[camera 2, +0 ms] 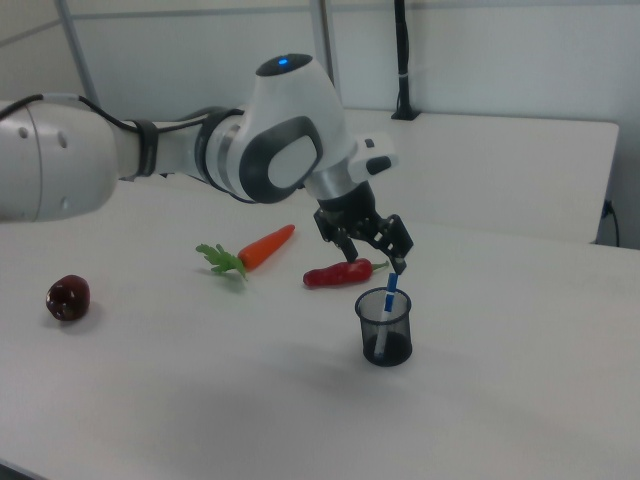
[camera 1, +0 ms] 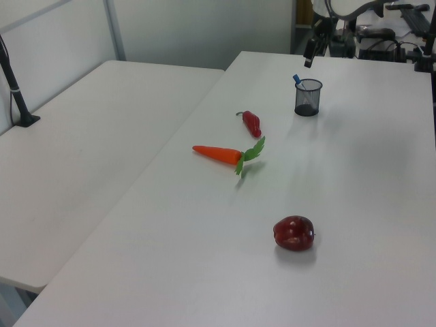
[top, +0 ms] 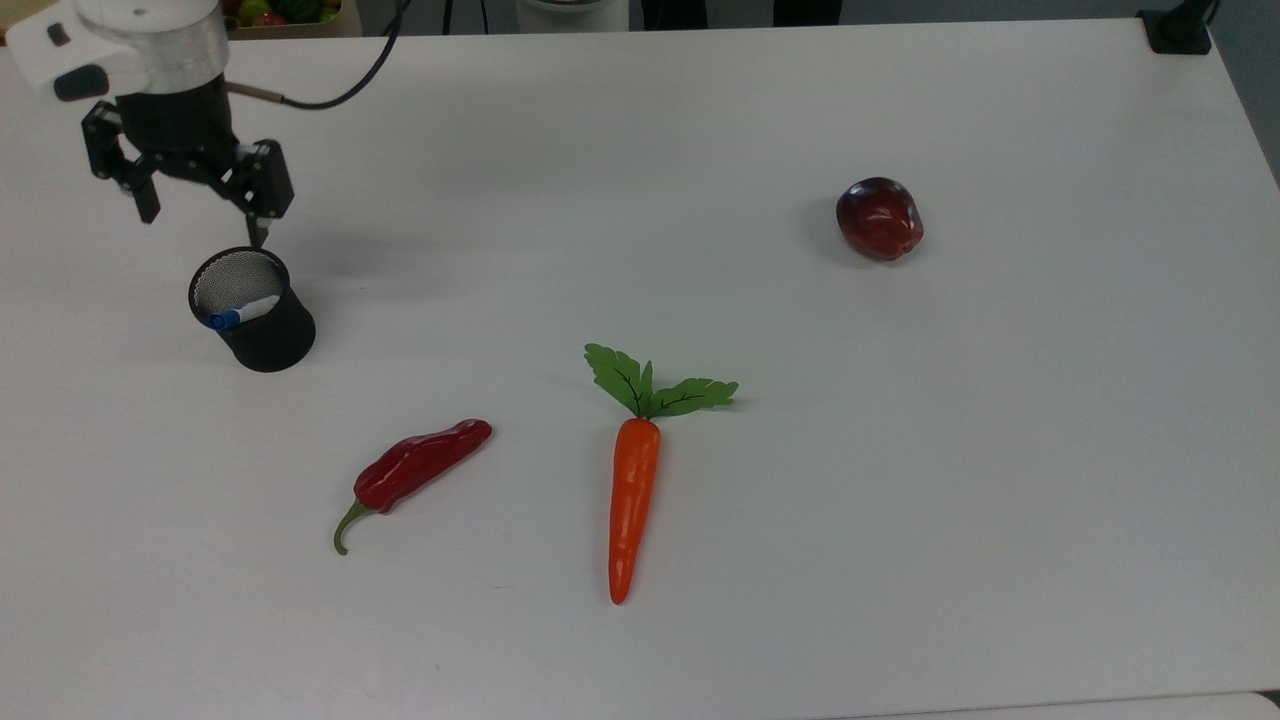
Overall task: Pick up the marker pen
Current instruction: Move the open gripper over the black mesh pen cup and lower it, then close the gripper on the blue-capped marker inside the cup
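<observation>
One slim marker pen [top: 243, 311] leans in a mesh cup [top: 262, 332]; spread gripper [top: 204, 220] hovers at its twelve o'clock. Likely light, rigid, slippery: pinch the blue cap.

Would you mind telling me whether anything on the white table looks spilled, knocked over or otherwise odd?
Nothing stands out. The black mesh pen cup stands upright with the blue-capped white marker pen leaning inside; the red chili pepper, orange carrot and dark red apple lie apart and intact.
</observation>
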{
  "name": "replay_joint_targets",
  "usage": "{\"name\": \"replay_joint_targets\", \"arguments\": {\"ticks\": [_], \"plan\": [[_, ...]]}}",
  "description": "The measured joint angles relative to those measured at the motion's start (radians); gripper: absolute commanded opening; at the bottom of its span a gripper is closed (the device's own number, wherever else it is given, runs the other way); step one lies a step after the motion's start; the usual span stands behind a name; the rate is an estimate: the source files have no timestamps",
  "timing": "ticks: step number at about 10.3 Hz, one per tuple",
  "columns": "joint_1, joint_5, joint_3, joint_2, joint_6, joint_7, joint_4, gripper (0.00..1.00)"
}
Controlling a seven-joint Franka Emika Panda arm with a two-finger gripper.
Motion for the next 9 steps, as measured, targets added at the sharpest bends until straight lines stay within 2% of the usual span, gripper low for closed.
{"name": "replay_joint_targets", "arguments": {"ticks": [2, 6, 8, 9], "plan": [[-0.013, 0.000, 0.000, 0.048, 0.093, -0.007, 0.000, 0.63], [-0.008, 0.000, 0.005, 0.104, 0.176, -0.007, 0.001, 0.60], [0.001, 0.000, 0.012, 0.125, 0.205, -0.007, 0.001, 0.52], [0.006, 0.000, 0.012, 0.130, 0.211, -0.007, 0.002, 0.44]]}}
